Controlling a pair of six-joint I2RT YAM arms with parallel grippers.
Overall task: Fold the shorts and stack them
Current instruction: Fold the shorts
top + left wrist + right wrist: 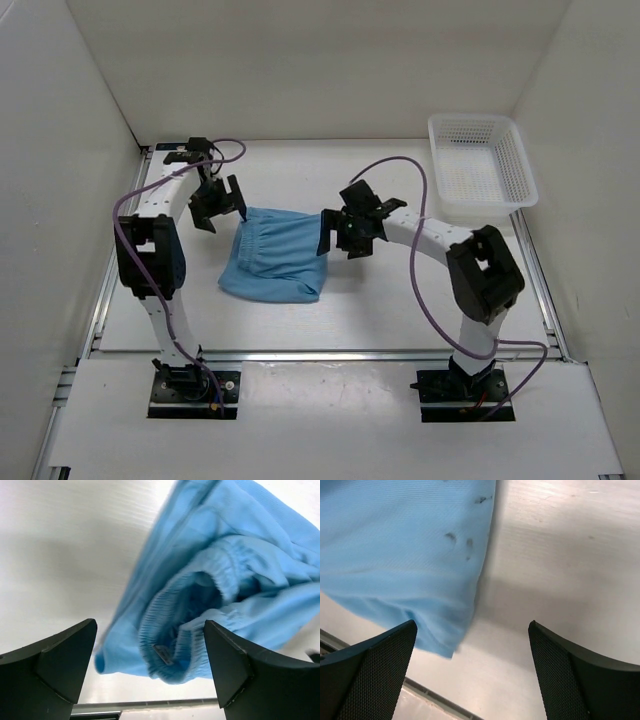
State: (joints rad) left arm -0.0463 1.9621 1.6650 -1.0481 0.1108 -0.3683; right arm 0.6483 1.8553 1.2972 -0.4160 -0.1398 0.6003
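White walls (pixel 300 60) are seen on three sides of a white table (pixel 400 310), with both arms bolted at its near edge. The light blue shorts (pixel 275 258) are laid near the middle of the table in a loose, roughly folded bundle. Their gathered elastic waistband (pixel 200 595) is turned toward the far left corner of the bundle.

The left claw (pixel 218 203) is held just beside that corner. Its fingers (pixel 65 665) are spread wide and nothing is gripped between them. The waistband is seen beyond them, somewhat blurred.

The right claw (pixel 350 230) is held at the far right corner of the shorts. Its fingers (pixel 375 675) are likewise spread wide, with the fabric's edge and some bare table between them. A few small dark marks (pixel 451 536) are visible on the cloth there.

A white plastic mesh basket (pixel 523 170) is set at the far right corner of the table, well apart from the shorts.
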